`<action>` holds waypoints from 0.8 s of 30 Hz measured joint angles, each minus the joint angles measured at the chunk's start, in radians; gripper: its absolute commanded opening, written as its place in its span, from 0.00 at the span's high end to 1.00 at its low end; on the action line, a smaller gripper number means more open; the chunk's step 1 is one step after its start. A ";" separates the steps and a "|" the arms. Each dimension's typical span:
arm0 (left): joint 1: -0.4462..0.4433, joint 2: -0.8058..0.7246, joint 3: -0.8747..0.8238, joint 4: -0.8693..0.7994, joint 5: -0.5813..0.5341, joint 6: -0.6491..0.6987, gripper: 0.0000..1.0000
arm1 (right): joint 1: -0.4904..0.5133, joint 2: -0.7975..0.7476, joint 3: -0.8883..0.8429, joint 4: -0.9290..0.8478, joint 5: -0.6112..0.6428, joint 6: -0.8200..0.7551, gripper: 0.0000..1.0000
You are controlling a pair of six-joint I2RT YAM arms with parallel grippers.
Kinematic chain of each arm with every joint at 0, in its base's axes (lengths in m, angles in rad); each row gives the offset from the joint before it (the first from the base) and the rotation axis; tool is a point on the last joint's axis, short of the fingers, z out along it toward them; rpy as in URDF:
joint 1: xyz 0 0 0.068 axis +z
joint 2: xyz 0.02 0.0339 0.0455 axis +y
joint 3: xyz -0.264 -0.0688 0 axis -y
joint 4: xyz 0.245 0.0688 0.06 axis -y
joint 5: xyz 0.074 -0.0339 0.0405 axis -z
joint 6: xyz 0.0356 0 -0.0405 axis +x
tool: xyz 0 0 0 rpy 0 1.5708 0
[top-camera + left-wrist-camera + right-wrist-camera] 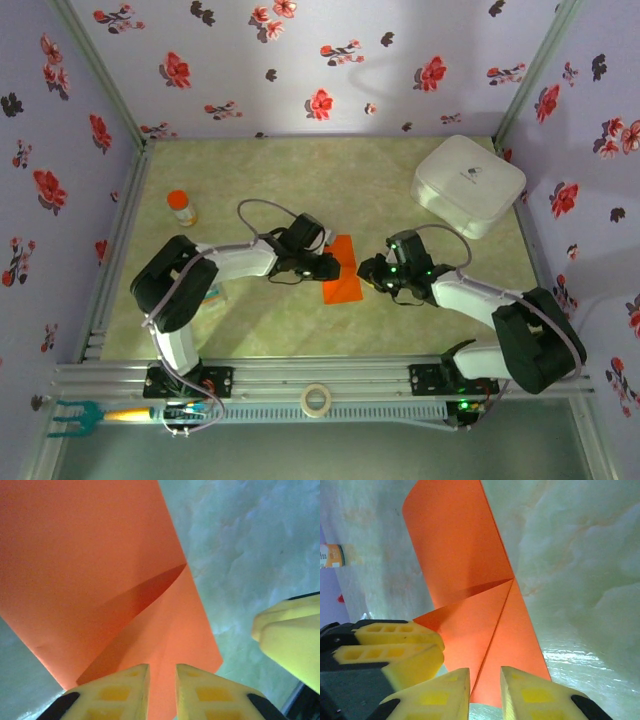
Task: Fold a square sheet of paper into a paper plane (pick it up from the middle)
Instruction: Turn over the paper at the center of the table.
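Two arms reach inward over the pale marbled table (pixel 300 180), whose far right corner bears a white case (pixel 468 185). Between the arms, near mid-table, lies the square sheet of paper (pixel 342 268). It is bright orange-red, folded into a narrow oblong, with one flap curling up off the layer below and a diagonal crease across one end. The left gripper (pixel 162 670) sits over the sheet's left side, jaws parted by a narrow slit with orange showing through, not clamped. The right gripper (pixel 485 672) sits at the opposite edge, likewise slightly parted, clasping nothing. A small orange-capped bottle (pixel 181 207) stands near the left wall, well apart from the paper.
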 measured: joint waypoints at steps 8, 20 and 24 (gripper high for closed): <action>0.001 0.055 -0.006 0.014 0.011 0.003 0.89 | 0.001 0.000 0.000 -0.007 0.000 0.002 0.71; 0.004 0.036 -0.108 0.184 0.038 -0.065 0.92 | 0.018 -0.010 -0.001 -0.076 0.007 0.009 0.65; 0.003 0.027 -0.132 0.217 0.037 -0.093 0.93 | 0.048 -0.011 -0.001 -0.090 0.018 0.023 0.64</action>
